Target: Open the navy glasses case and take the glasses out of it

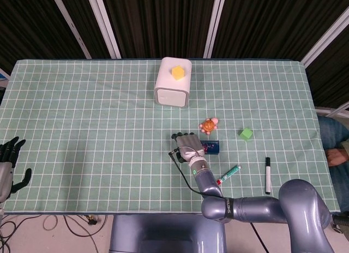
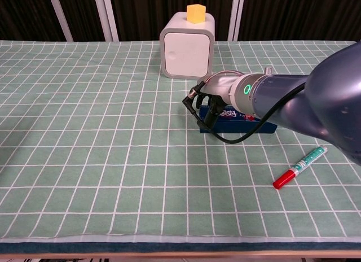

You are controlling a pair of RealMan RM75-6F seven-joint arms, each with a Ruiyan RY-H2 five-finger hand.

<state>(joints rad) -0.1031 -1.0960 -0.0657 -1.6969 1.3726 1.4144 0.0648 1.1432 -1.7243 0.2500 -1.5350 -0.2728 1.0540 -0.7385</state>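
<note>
Nearest, a red-capped marker (image 2: pixel 299 168) and a black marker (image 1: pixel 268 174) on the green checked tablecloth (image 2: pixel 101 154). Left hand (image 1: pixel 11 163) idle above the table's left end, fingers spread. Mid-table, right hand (image 2: pixel 210 107) curled over the left end of the closed navy glasses case (image 2: pixel 248 122); grip impossible to confirm. Beyond: toy turtle (image 1: pixel 208 125), green cube (image 1: pixel 246 134), white box (image 2: pixel 186 44)

On the desk (image 1: pixel 82 127) the glasses case (image 1: pixel 211 147) lies right of centre, with the right hand (image 1: pixel 188 143) on its end at 9 o'clock. From the case, the turtle toy (image 1: pixel 208 125) sits just at 12, the box (image 1: pixel 173 82) with a block (image 1: pixel 178 72) on top well off at 11, the cube (image 1: pixel 246 134) at 2. The capped marker (image 1: pixel 229 174) lies near at 5 and the pen (image 1: pixel 268 174) at 4, while the left hand (image 1: pixel 11 163) hangs at the desk's far left edge.
</note>
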